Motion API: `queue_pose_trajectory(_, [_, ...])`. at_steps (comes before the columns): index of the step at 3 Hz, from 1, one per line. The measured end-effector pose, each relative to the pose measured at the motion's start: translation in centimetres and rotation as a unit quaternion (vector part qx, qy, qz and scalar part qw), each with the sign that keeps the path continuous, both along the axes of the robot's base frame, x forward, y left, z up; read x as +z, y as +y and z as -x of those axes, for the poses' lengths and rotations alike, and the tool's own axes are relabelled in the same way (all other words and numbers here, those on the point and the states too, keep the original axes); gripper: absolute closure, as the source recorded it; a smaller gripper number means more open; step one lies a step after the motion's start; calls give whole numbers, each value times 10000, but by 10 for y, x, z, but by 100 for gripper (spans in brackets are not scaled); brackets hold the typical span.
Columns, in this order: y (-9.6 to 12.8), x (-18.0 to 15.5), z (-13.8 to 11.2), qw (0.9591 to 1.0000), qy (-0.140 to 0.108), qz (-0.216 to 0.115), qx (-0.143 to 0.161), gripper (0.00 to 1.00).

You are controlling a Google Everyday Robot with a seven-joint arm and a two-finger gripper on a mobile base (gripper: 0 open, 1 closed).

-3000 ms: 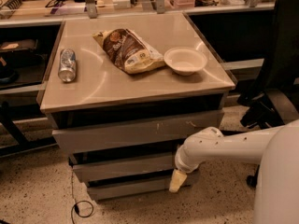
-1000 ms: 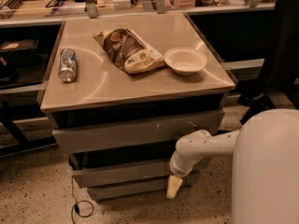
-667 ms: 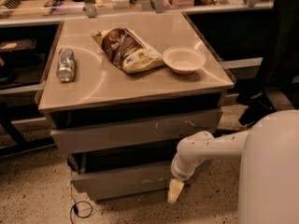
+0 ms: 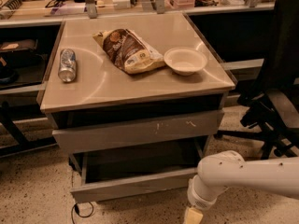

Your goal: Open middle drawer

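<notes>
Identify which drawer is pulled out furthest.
The middle drawer, the plain front below the white-scratched front, with its tray exposed; the gripper hangs low near its front corner.

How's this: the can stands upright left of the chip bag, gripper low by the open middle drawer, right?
No: the can lies on its side left of the chip bag, gripper low by the open middle drawer; the camera view shows it.
</notes>
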State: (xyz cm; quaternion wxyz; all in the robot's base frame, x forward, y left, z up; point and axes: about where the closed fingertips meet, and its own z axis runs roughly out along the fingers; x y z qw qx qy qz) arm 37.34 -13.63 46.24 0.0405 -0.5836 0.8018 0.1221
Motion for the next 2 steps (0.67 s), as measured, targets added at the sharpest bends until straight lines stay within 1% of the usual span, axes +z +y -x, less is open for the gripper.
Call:
queue_pose_trajectory(1, [0,0,1,10000,-1,0,-2,0])
queue_pose_trajectory(2, [15,4,-34,9994,-269,-41,202,0])
